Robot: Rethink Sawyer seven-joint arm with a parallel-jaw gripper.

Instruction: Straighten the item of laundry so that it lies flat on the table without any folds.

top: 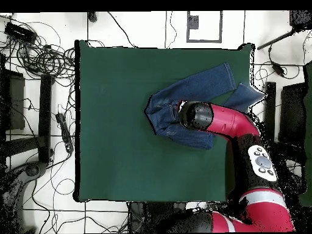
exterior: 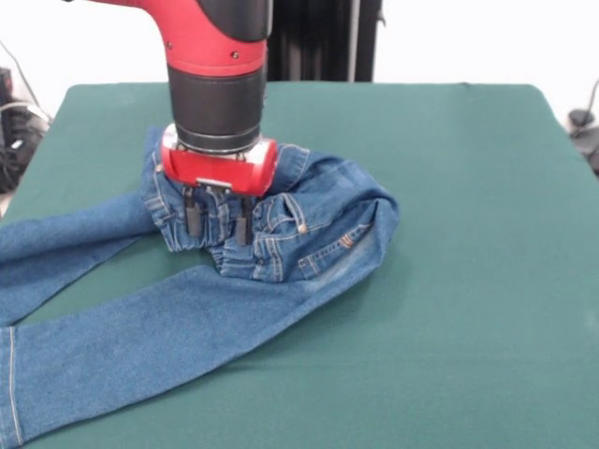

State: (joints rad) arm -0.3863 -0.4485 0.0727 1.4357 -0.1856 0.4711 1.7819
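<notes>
The item of laundry, a small pair of blue jeans [exterior: 187,318], lies on the green table [exterior: 468,234] left of centre. Its two legs stretch towards the left edge, while the waist and seat are bunched and folded over in a hump. My gripper [exterior: 218,224] points straight down over the elastic waistband. It is open, with the gathered band between its fingertips [exterior: 194,221], which touch the cloth. In the overhead view the jeans [top: 183,91] lie right of the table's [top: 116,122] centre, and the arm's wrist hides the gripper.
The red and black arm [top: 234,125] reaches in over the jeans' waistband. Cables and equipment [top: 36,55] lie on the floor around the table. One trouser leg [top: 247,96] reaches the table's edge.
</notes>
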